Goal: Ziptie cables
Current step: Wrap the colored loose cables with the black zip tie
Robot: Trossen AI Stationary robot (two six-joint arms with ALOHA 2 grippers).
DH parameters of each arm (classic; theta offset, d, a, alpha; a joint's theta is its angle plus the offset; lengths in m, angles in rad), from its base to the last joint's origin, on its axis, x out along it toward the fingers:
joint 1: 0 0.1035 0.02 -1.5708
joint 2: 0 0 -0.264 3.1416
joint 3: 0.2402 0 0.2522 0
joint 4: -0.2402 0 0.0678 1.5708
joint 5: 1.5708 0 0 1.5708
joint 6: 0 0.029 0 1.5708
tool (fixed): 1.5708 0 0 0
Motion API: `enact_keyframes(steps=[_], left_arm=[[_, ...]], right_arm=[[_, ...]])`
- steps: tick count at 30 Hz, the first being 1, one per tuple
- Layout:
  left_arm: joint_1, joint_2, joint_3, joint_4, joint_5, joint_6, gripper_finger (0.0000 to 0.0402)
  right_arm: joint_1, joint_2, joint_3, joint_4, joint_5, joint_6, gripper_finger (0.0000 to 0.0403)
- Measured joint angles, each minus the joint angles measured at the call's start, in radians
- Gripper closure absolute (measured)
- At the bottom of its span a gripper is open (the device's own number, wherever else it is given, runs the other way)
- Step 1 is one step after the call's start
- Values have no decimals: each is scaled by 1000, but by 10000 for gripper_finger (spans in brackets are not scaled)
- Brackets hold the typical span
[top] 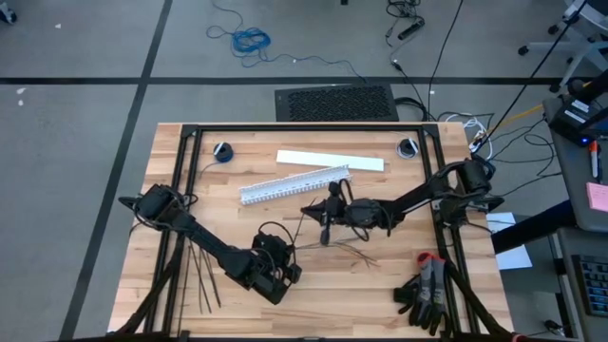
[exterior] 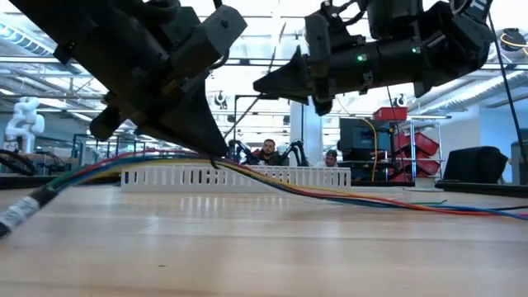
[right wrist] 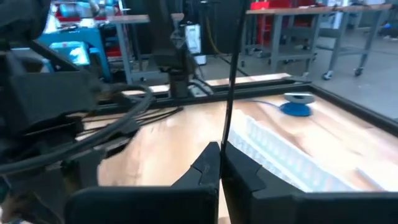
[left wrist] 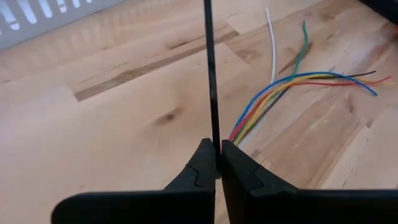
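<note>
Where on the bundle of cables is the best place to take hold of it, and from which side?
Probably at the bunched stretch of the cables, where the wires run together, rather than the fanned loose ends. They arch up off the table, so coming from above, fingers across the bundle, looks best.

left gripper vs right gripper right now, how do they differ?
Position: the left gripper sits around mid-table by the cables; the right gripper sits mid-table beside the white slotted duct.
Height, in the low view: the left gripper's tip reaches down to the cables, while the right gripper hangs well above them.
Shared: both are shut, each pinching a thin black ziptie.
</note>
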Motion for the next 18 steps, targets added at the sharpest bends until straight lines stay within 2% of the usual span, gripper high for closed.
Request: enact_keyframes(steps=[6,14,18], left_arm=[[5,40,1,11,-1,-23,393],[5,51,1,10,7,-28,393],[3,53,0,4,42,-28,393]], right_arm=[[-20,-54,-64,28,-9,-3,403],[-25,-55,-81,30,-3,-30,403],[-24,-59,-81,-34,-109,-12,396]])
